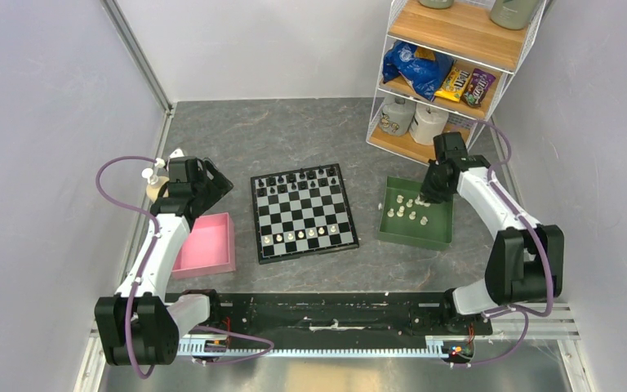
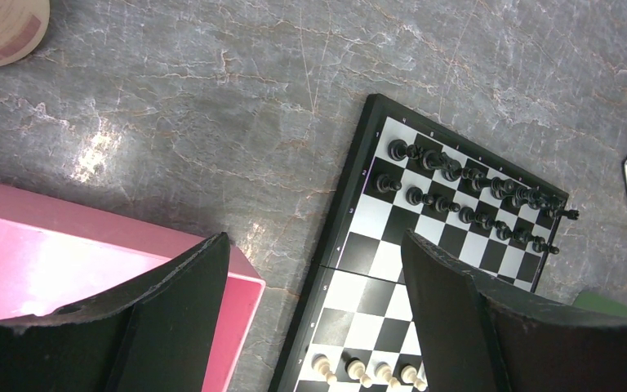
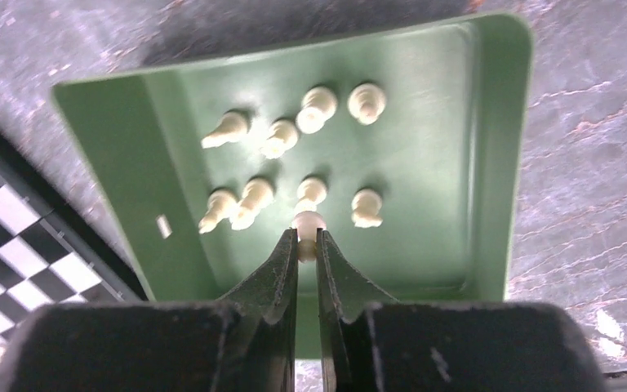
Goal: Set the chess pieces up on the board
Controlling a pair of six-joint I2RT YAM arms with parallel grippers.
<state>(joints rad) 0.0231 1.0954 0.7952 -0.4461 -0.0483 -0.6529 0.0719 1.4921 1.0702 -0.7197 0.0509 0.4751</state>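
Evidently, a cream piece (image 3: 308, 222) is pinched near its head by the right claw (image 3: 307, 245) inside the green tray (image 3: 490, 163), beside the board (image 1: 304, 214); so narrow a hold could let it slip or topple neighbouring pieces (image 3: 253, 196). The right arm is stretched forward and angled down, while the left claw (image 2: 317, 241) is held spread, empty, near the pink tray (image 2: 49, 261).

Inventory: one board (image 1: 304, 214), one green tray (image 3: 490, 163), one pink tray (image 1: 208, 245), one shelf rack (image 1: 457, 73).
Nine cream pieces (image 3: 366, 103) counted in the green tray; on the board, about seven more in one row and black pieces (image 2: 415, 196) in two rows of eight, sixteen by my count, though tightly packed.
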